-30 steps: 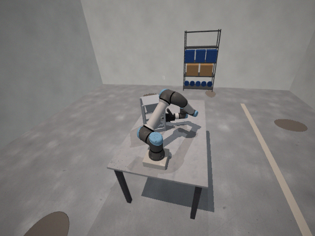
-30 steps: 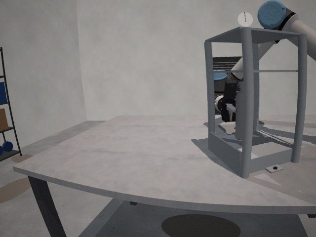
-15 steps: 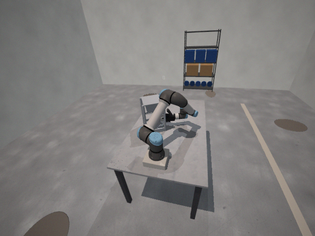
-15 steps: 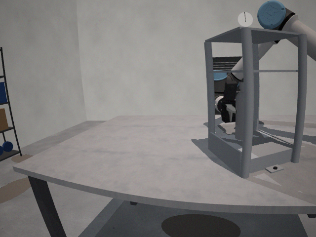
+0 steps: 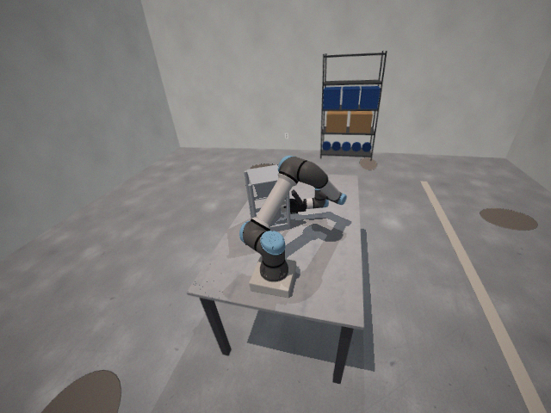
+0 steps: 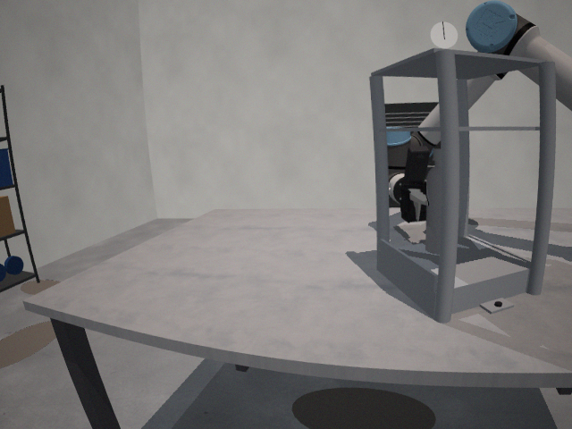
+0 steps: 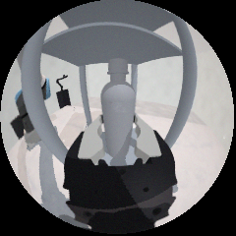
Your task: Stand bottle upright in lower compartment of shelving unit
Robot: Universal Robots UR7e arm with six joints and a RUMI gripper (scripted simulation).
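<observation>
Pincer (image 7: 118,135) clamping upright bottle (image 7: 118,115), shelving unit posts (image 7: 189,69) flanking
</observation>
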